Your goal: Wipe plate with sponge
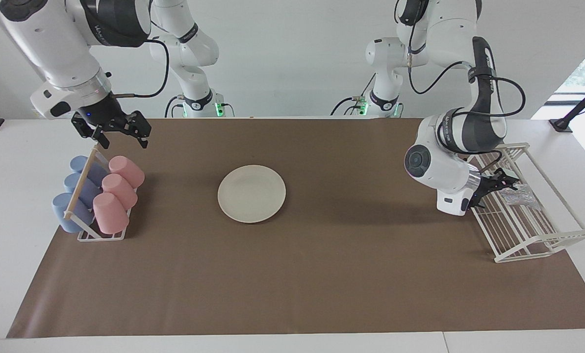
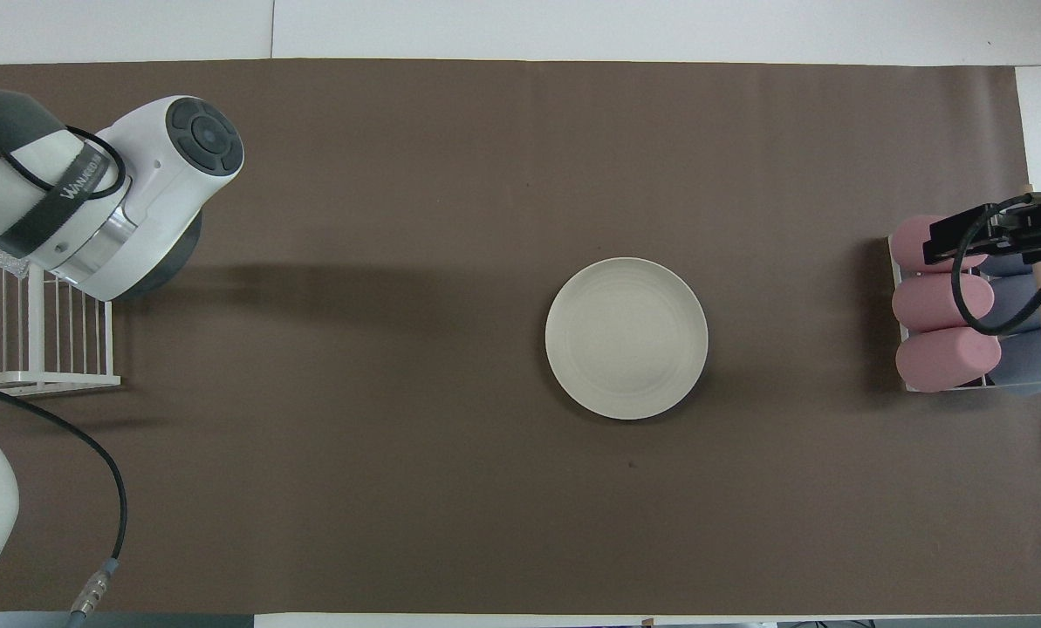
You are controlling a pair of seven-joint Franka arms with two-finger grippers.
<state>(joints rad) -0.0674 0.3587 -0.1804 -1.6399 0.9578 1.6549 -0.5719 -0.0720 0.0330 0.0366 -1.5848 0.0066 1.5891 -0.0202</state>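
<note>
Cups come first in the facing view: pink cups (image 1: pixel 118 189) and blue cups (image 1: pixel 74 184) lie in a small cup rack (image 1: pixel 101 238) at the right arm's end of the table. The right gripper (image 1: pixel 121 137) hangs over the end of this rack that is farther from the robots. Its fingers are wide apart and hold nothing. This arm waits.

The plate (image 1: pixel 251 193) lies flat in the middle of the brown mat (image 1: pixel 321 274), well apart from both grippers. Nothing is on it.

At the left arm's end stands a white wire rack (image 1: pixel 542 245). The sponge (image 1: pixel 519 198) lies on its bars. The left gripper (image 1: pixel 500 186) is low at the rack, and its tips are just beside the sponge. The fingers look spread and nothing is between them, so I judge that the sponge is not held.

The step in hand is therefore at the sponge, not at the plate. I see no sign on the plate that tells whether the wiping is done. If it is not done, the next move calls for the fingers to go around the soft lump, close gently, lift it clear of the bars and carry it over the plate.

Only the facing view shows the left fingers and the sponge whole. In the overhead view the arm's wrist covers them, and only a wrinkly corner shows at the edge. The overhead view does show the plate's full round shape and the right gripper over the pink cups.
</note>
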